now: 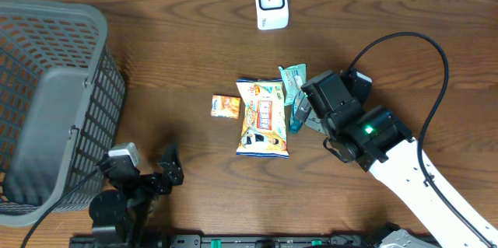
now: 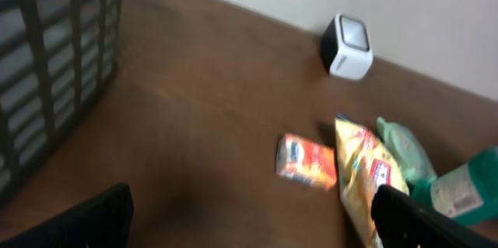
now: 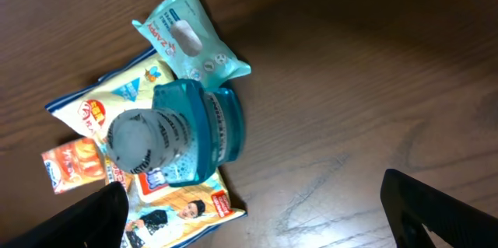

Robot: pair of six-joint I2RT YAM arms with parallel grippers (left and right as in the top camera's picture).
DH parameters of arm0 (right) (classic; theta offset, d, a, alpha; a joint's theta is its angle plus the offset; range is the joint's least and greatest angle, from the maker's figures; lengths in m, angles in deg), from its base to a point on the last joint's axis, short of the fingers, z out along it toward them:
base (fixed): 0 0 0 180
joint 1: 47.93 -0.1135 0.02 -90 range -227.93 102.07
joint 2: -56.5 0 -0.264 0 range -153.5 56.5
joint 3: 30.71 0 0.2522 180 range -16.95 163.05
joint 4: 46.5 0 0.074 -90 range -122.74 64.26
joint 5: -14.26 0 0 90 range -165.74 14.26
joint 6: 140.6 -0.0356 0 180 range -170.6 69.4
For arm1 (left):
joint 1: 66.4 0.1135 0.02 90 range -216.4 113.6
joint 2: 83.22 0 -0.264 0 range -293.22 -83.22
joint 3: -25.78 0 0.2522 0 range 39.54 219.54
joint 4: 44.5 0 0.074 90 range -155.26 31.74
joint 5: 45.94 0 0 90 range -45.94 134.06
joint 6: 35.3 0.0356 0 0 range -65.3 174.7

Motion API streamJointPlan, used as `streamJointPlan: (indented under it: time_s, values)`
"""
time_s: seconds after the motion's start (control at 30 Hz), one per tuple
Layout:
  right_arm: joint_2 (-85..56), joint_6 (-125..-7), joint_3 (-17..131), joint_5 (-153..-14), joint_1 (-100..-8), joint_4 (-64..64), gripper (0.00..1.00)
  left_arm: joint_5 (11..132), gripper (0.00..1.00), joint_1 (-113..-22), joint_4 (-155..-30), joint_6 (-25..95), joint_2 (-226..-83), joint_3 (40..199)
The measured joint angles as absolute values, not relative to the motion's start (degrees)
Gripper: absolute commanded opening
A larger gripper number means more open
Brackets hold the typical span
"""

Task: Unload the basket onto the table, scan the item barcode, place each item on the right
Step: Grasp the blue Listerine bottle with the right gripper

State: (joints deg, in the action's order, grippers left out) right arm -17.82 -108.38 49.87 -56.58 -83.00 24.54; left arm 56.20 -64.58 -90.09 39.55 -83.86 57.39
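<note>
The teal bottle [image 3: 183,135] lies mid-frame on the bench [image 1: 179,61], just beside the yellow snack bag [image 1: 263,117] and the wipes packet [image 3: 191,42]; the right end effector [image 1: 306,110] hovers over it, fingers spread wide, gripping nothing; the left end effector [image 1: 166,172], lower left near the basket [image 1: 47,108], gapes equally wide and empty; the scanner [image 1: 271,3] sits at top centre.

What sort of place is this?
Probably a mock shop checkout set up on a wooden table: a white barcode scanner, packaged goods such as a snack bag, and a grey shopping basket.
</note>
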Motion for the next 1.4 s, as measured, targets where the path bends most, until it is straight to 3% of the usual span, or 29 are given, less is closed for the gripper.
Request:
streamJointPlan:
  time_s: [0.87, 1.4]
  values:
    - [-24.6, -108.8, 49.9, -55.6, -83.0, 23.2, 0.99, 56.2, 0.98, -64.6, -104.0, 39.5, -83.9, 57.4]
    - [-27.3, -115.1, 49.9, -52.7, -83.0, 21.6, 0.99, 56.2, 0.98, -64.6, -110.7, 39.5, -83.9, 57.4]
